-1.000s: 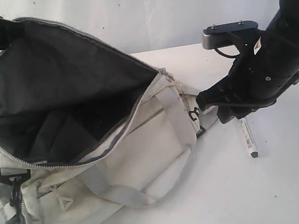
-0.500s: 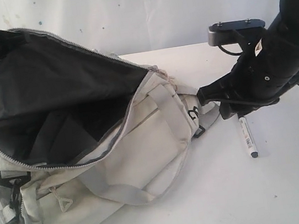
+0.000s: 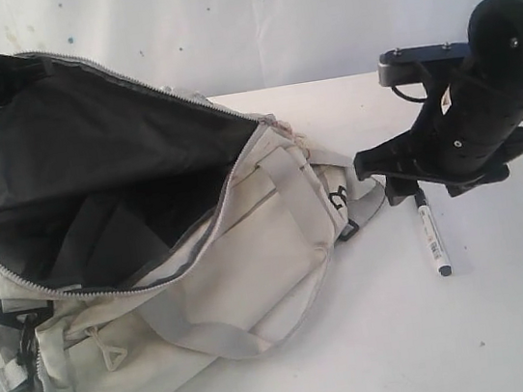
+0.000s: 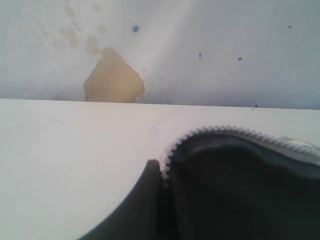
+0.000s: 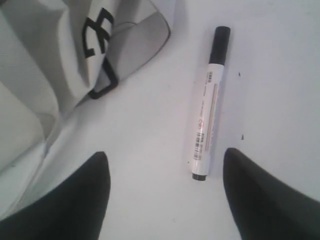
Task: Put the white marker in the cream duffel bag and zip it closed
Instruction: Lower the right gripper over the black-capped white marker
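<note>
Since a second ago the right arm has drawn back and down a little from the cream duffel bag (image 3: 250,256), so more of the white marker (image 3: 430,236) shows below it. The bag's raised upper rim has shifted too, and the mouth is now a little narrower.

The right end effector (image 5: 162,157) hangs just above the bench (image 3: 512,317) with its two dark fingers (image 5: 80,200) spread wide, holding nothing. The marker lies flat on the bench in the gap ahead of them, touching neither finger and nearer to one than to the other. Its black cap points away from the fingers and its black end towards them, with the printed text running along the barrel. In the exterior view it lies just beside the bag's right end, apart from the fabric.

The left end effector (image 4: 160,170) is closed tight on the bag's zipper (image 3: 127,73) edge at the upper left. It holds that rim up off the bench, so the mouth gapes and the dark grey lining (image 3: 92,171) shows. Only one dark finger is visible in the left wrist view, pressed against the zipper teeth.

The bag lies on its side across the left half of the bench. A pale grey webbing strap (image 3: 288,178) arches over its front panel, and a black buckle (image 5: 102,82) sits at the end nearest the marker.
</note>
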You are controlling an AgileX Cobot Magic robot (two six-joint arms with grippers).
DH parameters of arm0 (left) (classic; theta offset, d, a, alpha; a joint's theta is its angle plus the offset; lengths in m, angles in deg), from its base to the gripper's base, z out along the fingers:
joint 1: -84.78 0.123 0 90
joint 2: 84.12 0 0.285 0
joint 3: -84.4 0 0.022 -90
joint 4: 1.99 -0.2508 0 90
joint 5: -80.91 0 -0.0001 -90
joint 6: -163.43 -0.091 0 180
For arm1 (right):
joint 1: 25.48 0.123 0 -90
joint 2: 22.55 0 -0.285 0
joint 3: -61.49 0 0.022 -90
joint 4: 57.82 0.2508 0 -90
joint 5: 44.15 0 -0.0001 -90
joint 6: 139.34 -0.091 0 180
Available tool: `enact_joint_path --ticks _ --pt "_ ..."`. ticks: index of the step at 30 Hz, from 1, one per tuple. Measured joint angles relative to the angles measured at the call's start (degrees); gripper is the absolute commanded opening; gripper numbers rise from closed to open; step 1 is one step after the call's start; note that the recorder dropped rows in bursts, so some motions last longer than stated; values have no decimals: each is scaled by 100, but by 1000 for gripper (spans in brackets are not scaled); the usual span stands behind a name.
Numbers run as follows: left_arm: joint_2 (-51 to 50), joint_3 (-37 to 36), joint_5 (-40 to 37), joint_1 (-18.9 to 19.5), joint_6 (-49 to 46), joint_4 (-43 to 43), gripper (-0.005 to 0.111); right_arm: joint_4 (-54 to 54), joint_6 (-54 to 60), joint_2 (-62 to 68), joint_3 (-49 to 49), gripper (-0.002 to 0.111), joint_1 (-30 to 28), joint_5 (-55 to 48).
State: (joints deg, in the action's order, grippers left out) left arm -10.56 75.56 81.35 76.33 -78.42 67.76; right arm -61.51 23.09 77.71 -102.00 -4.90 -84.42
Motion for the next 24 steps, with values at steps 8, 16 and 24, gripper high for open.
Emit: enact_joint_path --ticks 8,16,24 --pt "0 0 0 0 0 0 0 -60 -33 510 0 48 -372 319" --pt "0 0 0 0 0 0 0 -219 -38 853 0 46 -491 1245" --pt "0 0 0 0 0 0 0 -435 -38 1364 0 46 -491 1645"
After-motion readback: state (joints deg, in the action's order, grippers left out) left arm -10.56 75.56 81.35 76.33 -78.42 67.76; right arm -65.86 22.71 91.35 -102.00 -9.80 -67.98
